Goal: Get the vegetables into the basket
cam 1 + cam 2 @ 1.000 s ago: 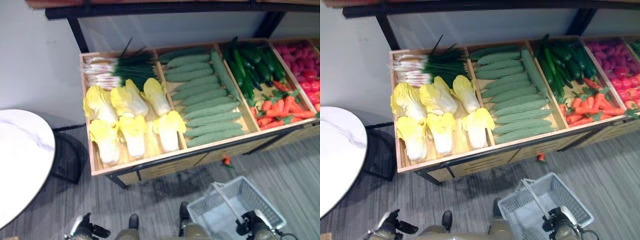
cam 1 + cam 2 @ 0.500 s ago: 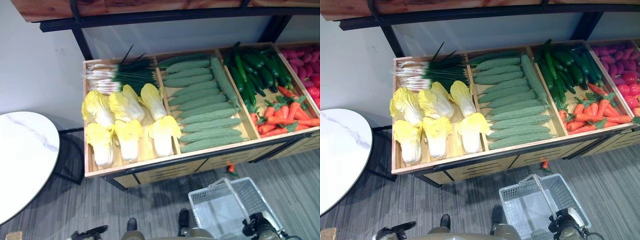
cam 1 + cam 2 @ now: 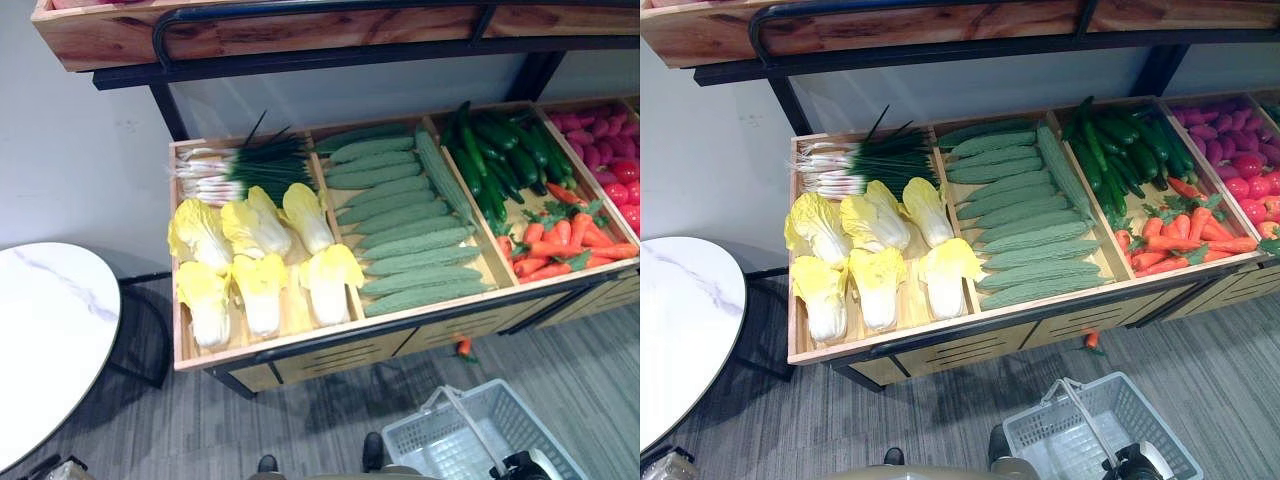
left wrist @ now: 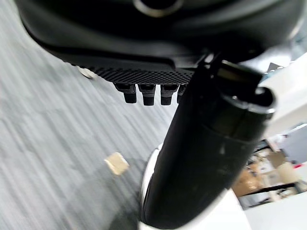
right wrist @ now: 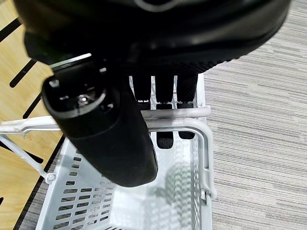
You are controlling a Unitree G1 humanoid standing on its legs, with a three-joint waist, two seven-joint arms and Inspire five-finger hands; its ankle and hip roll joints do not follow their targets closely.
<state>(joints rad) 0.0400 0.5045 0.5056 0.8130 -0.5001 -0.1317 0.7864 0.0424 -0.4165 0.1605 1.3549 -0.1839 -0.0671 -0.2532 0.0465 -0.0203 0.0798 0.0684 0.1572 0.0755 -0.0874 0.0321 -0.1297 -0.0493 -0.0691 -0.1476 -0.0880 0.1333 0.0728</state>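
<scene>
Right wrist view: right hand (image 5: 120, 129) curled round the handle (image 5: 192, 122) of the white basket (image 5: 86, 191), thumb crossing in front, fingers hooked over the bar from behind. Basket hangs below the hand, nothing in it.

Vegetables: all on the wooden display stand (image 3: 330, 345), beyond and above the basket. Cabbages (image 3: 260, 250) and spring onions (image 3: 240, 160) in the compartment farthest from the right hand; bitter gourds (image 3: 410, 230) in the middle one; cucumbers (image 3: 500, 150) and carrots (image 3: 560, 240) in the compartment nearest above the basket. One stray carrot (image 3: 463, 347) on the floor, between stand and basket.

Change: over the last second the head views have tilted upward, bringing an upper shelf (image 3: 300, 30) into sight; the produce itself has not moved. Judged: nothing picked yet.

Left hand (image 4: 158, 81): rising quickly over the floor beside the round white table (image 3: 50, 340), fingers spread wide, holding nothing.
</scene>
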